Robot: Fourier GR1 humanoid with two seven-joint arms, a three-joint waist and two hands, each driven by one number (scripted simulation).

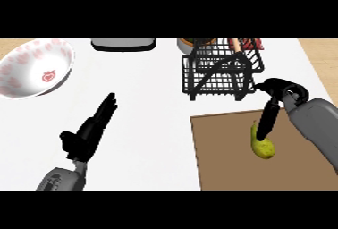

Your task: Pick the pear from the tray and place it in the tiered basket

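- One pear (263, 146) lay on the brown tray (224, 152), near the middle of its width, long axis roughly up and down in the head view.
- One right hand (276, 102) hung over it, straight fingers (267, 123) pointing down along the pear's upper end and covering it. They looked to be at or just above the fruit, with nothing curled round it, so I judged the hand open and the pick not yet made. That downward pose suited a grasp from above.
- One tray sat at the counter's (145, 112) near right, just in front of the basket (221, 71), which kept the carry short.
- One black wire basket stood beyond the tray. How its tiers were arranged could not be made out, and the pear was not in it.
- One left hand (89, 132) rested open on the near left, fingers straight and pointing away, well apart from the tray and holding nothing, so it took no part in the pick.
- One patterned bowl (33, 69) sat at the far left, tilted. One grey object (123, 44) lay at the far edge. Some reddish items showed behind the basket, too cut off to count or name.
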